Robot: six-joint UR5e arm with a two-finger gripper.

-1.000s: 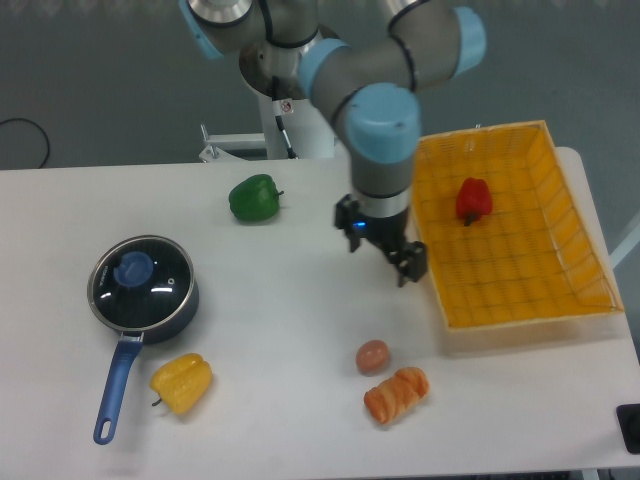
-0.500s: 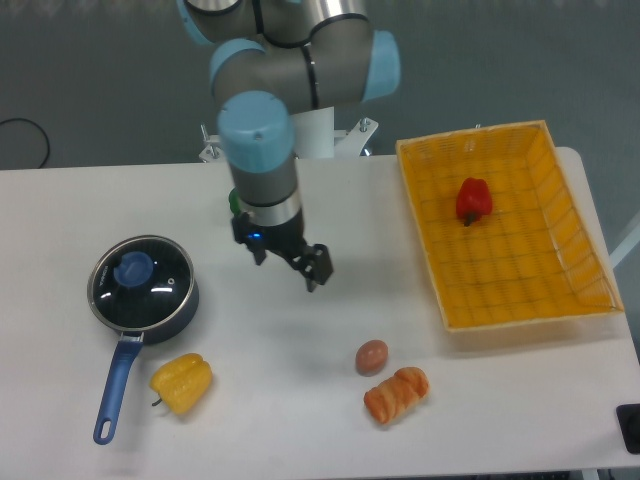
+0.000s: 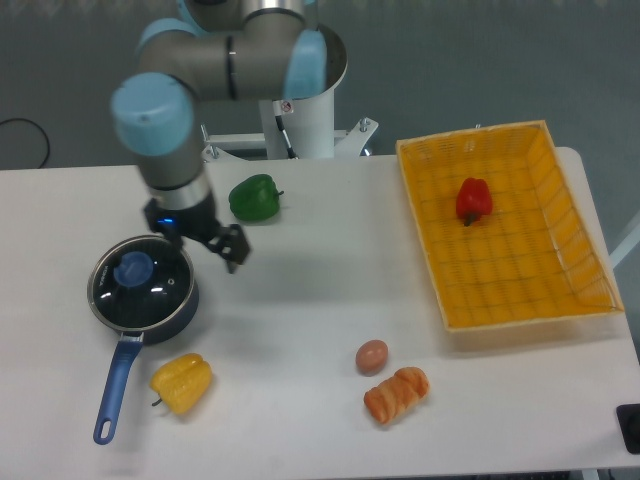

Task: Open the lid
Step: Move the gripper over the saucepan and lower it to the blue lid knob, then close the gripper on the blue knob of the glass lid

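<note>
White tabletop (image 3: 300, 300) carries all the objects, and we see its near and right edges in frame. We locate the lid (image 3: 140, 281) seated on the saucepan (image 3: 146, 305) near the left edge, its blue knob (image 3: 133, 268) at centre; the saucepan handle (image 3: 114, 390) points toward the near edge. A yellow pepper (image 3: 181, 383) lies just beside that handle. A green pepper (image 3: 254, 197) sits toward the far edge, near the arm's base. We note open surface across the middle of the table, between the saucepan and the orange basket (image 3: 580, 230) at the right, which holds a red pepper (image 3: 473, 200). An egg (image 3: 372, 356) and a bread roll (image 3: 396, 394) lie near the front, close together. A small sticker on the base column (image 3: 288, 106) is too small for us to read. The gripper (image 3: 200, 240) hangs at the lid's far-right rim, holding nothing; it is fully open, but we cannot tell whether it touches the lid.
</note>
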